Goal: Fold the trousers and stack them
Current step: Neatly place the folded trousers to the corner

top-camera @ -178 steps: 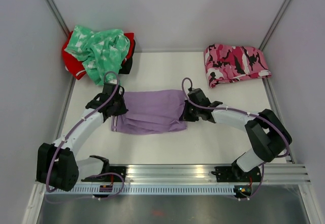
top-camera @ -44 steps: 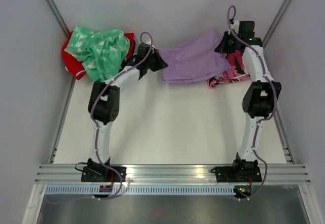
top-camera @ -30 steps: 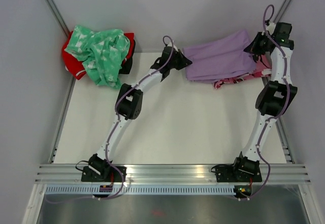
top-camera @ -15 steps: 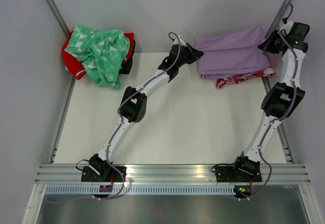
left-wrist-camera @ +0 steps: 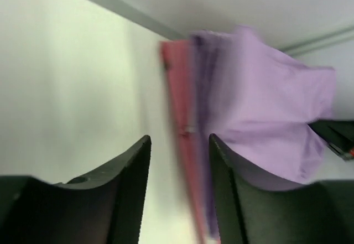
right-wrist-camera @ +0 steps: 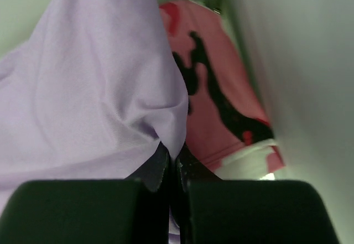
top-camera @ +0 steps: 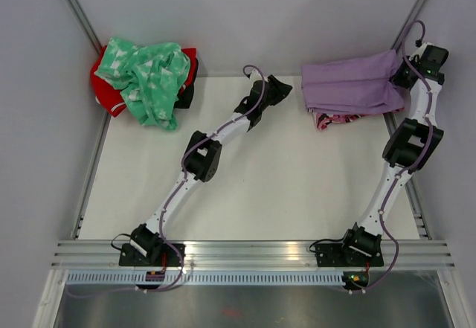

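- The trousers [top-camera: 349,82], folded into a lilac-purple bundle, lay at the far right corner of the surface [top-camera: 282,172], close to the back wall.
- They rested on top of the pink-black camouflage garment [top-camera: 338,118]. Only a strip of it showed from above, along the near edge of the trousers.
- The right hand [top-camera: 405,75] was at the right end of the trousers, with its arm stretched far back along the right side wall.
- In the right wrist view, the right hand [right-wrist-camera: 171,158] had its two fingers pressed together on a gathered fold of the trousers [right-wrist-camera: 94,89]. The camouflage garment [right-wrist-camera: 221,89] lay just beside and beneath that fold.
- The left hand [top-camera: 281,86] was just left of the trousers, apart from the cloth, with its arm reaching diagonally across the surface.
- In the left wrist view, the left hand [left-wrist-camera: 178,140] had its fingers spread with nothing between them. The blurred trousers [left-wrist-camera: 260,117] lay ahead, and a reddish-pink edge of the camouflage garment [left-wrist-camera: 180,117] ran along their side.
- A mint-green garment with a white pattern [top-camera: 145,71] was heaped at the far left corner, draped over a red garment [top-camera: 104,94], well apart from the trousers.
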